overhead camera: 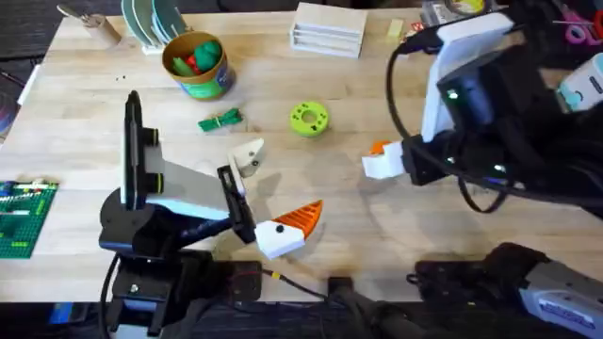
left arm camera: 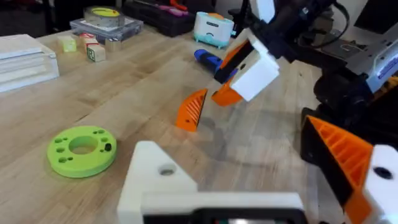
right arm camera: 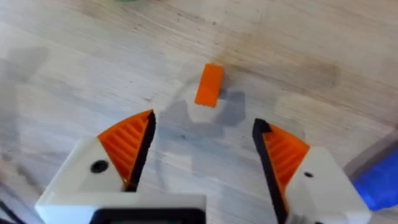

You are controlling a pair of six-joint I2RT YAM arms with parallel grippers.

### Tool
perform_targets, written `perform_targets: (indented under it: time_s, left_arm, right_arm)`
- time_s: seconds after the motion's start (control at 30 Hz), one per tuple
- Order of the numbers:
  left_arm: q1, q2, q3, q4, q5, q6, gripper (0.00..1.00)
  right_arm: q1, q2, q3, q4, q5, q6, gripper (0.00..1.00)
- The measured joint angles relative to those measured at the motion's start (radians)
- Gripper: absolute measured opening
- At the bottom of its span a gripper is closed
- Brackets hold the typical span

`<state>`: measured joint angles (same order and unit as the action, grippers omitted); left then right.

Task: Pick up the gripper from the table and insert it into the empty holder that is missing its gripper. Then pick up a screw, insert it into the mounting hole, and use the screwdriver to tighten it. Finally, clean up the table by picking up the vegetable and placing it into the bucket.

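Above the gripper [right arm camera: 209,84], right tool [right arm camera: 202,155] tilted down (fingers wide apart, empty).

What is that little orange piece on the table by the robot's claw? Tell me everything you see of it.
The small orange plastic wedge is ribbed on one face and narrows toward one end. It rests loose on the wooden table, touching nothing else. The right gripper hangs open above it, one finger to each side.

Orange gripper [right arm camera: 209,84] flat on wood; veg [overhead camera: 220,121] in bucket [overhead camera: 197,64].
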<state>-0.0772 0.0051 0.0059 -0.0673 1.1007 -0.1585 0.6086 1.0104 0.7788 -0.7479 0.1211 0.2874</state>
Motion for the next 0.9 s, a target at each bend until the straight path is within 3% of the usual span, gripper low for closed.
perform_targets:
  time_s: [0.13, 0.33, 0.53, 0.7, 0.9]
  left_arm:
    - [0.000, 0.000, 0.000, 0.000, 0.000, 0.000, 0.992]
    - [0.000, 0.000, 0.000, 0.000, 0.000, 0.000, 0.993]
    - [0.000, 0.000, 0.000, 0.000, 0.003, 0.000, 0.993]
    - [0.000, 0.000, 0.000, 0.000, 0.003, 0.000, 0.993]
    - [0.000, 0.000, 0.000, 0.000, 0.003, 0.000, 0.993]
  right_arm:
    - [0.000, 0.087, 0.000, 0.046, 0.017, -0.003, 0.991]
    - [0.000, 0.168, 0.000, 0.118, 0.022, -0.004, 0.868]
    - [0.000, 0.202, 0.000, 0.122, 0.032, -0.004, 0.662]
    - [0.000, 0.203, 0.000, 0.124, 0.078, -0.005, 0.579]
    - [0.000, 0.203, 0.000, 0.128, 0.100, -0.007, 0.361]
